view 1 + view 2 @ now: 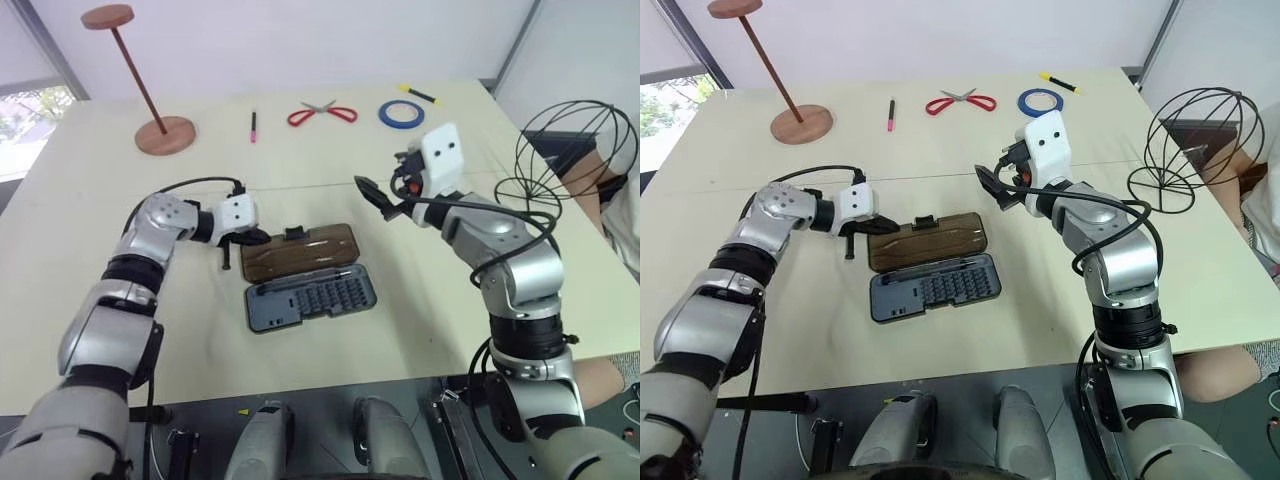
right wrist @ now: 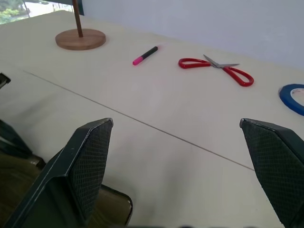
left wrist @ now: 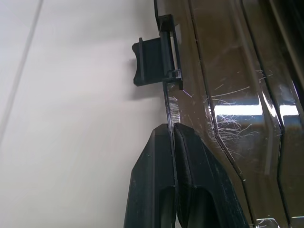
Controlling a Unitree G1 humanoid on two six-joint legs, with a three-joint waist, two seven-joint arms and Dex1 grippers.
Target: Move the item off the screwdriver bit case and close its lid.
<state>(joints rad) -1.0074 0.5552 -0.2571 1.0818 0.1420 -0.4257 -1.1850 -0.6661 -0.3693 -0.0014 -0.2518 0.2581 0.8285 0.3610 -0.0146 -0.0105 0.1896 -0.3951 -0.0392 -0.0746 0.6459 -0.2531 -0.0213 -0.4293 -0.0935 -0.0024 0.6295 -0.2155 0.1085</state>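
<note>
on the tabletop, near the front middle, the screwdriver bit case is lying fully open: its blue-grey tray of bits is sitting nearer the robot and the smoky-brown lid is lying flat behind it, latch pointing away. the item, a black wire globe, is resting far off at the right edge of the tabletop, well apart from the case, so the case is standing uncovered and only the closing appears to be remaining. the left gripper is sitting at the lid's far long edge, just beside the latch, presumably placed there to lift that edge and swing the lid over the tray. its fingers are pressing together with no gap between them; the tips seem to be touching the rim of the lid, though whether they are pinching it or merely resting against it is hard to judge from the wrist view. the right gripper is hovering above the tabletop behind the case, its fingers spreading wide and holding nothing, probably waiting clear of the lid's path.
</note>
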